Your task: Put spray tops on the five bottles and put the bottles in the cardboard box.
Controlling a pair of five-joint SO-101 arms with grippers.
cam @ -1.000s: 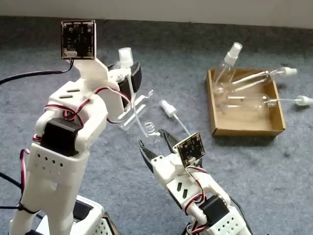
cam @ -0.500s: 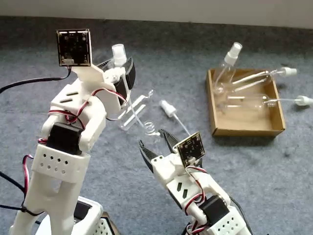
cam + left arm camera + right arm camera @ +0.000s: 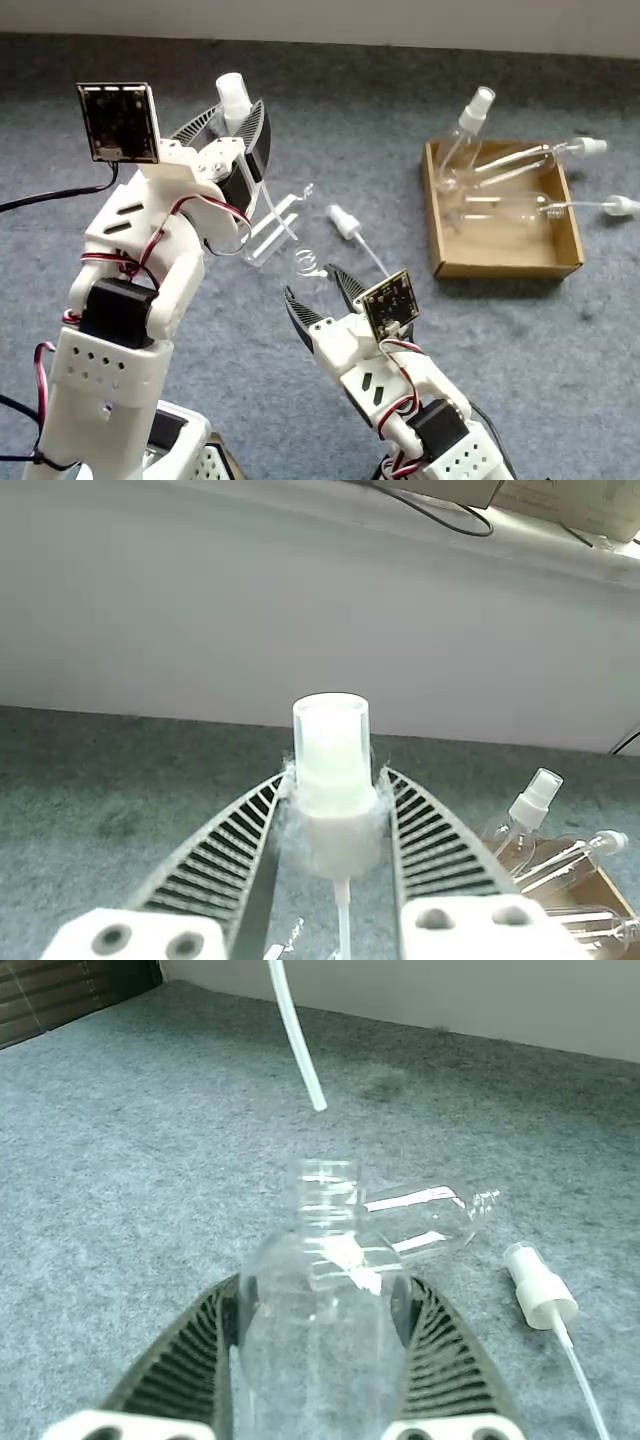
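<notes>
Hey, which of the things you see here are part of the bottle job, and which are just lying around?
Part of the job:
held spray top, in the left gripper
upright bottle, in the right gripper
lying bottle
loose spray top
cardboard box
topped bottles inside it

Just there:
window blind
grey carpet

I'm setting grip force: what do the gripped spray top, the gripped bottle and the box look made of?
The spray top looks like plastic: matte, translucent white, smoothly moulded. The bottle is see-through with glossy highlights; plastic or glass, I cannot tell. The cardboard box is matte brown cardboard with thin walls.
</notes>
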